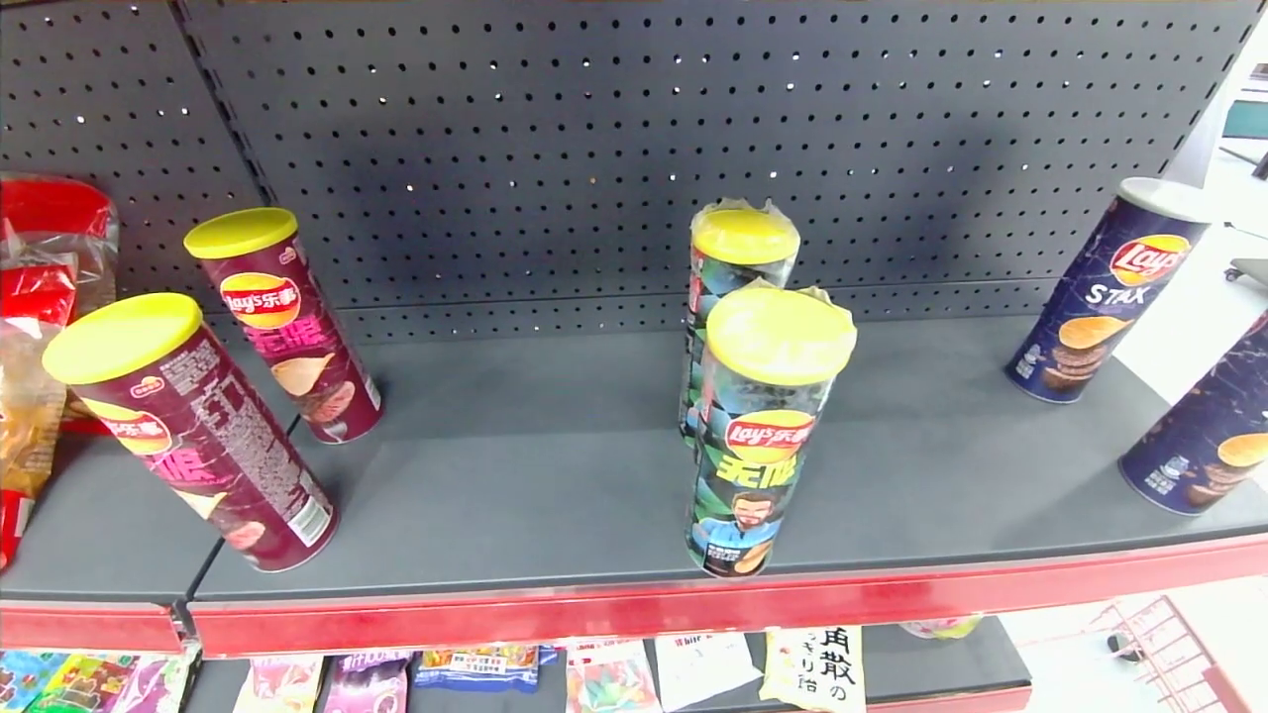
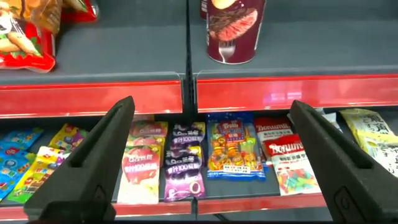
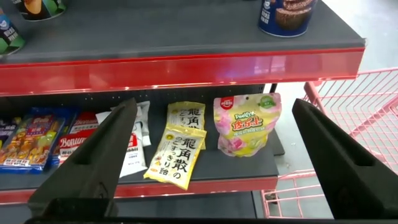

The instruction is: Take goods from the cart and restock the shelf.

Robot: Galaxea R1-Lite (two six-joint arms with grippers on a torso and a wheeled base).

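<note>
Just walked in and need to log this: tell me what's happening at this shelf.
The robot faces a store shelf, holding nothing. The left gripper and right gripper are both open and empty, level with the lower shelf's snack bags. On the upper shelf stand maroon cans, green cans and blue cans. The pink cart is off to the right.

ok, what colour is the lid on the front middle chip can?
The lid is yellow; the head view shows it best.
</note>
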